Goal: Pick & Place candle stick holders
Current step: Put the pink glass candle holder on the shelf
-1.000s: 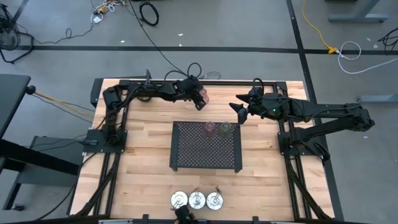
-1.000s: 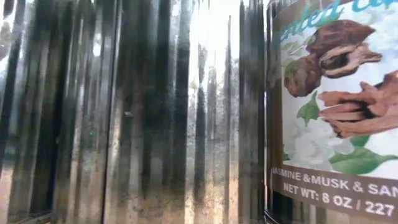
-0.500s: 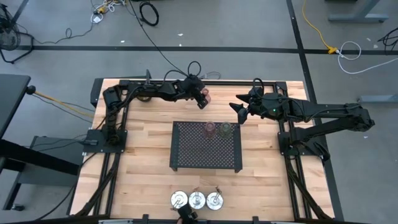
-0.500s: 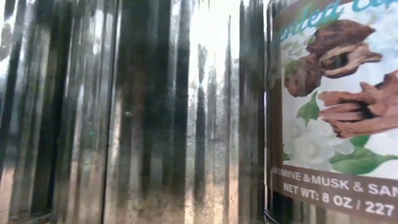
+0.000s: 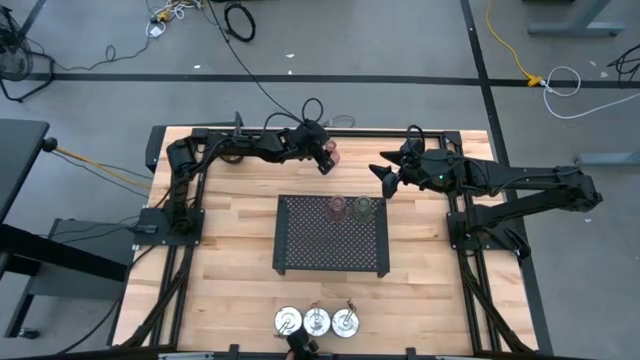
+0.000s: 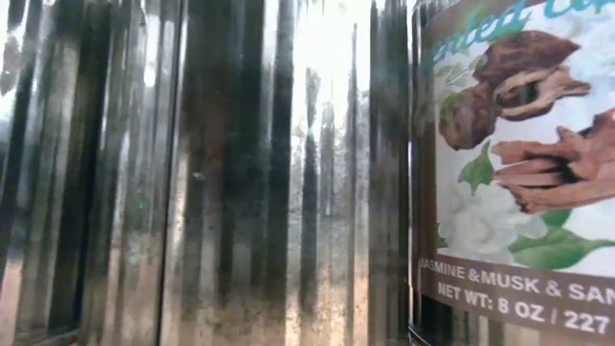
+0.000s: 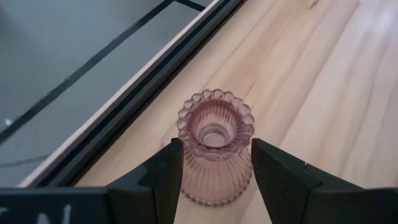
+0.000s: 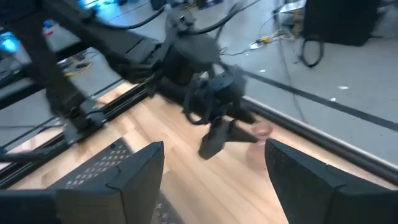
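My left gripper is at the far middle of the table, shut on a pink ribbed glass candle stick holder with a scalloped rim. My right gripper hovers open and empty over the table just beyond the far right corner of the black perforated tray. A second pink holder and a green one stand upright on the tray's far part. Three silver dishes stand in a row at the near edge. My left gripper pinches the pink holder's ribbed body, below the rim, between its two fingers, one on each side. The holder stands upright in the hold, its mouth up. Whether its base rests on the wood I cannot tell.
The low view is filled by a shiny ribbed surface and a labelled candle jar close to the lens. The table's black far rail runs just beyond the held holder. Bare wood lies to the left and right of the tray.
My left gripper has shifted slightly toward the table's right edge with the pink holder, which stays upright between the fingers.
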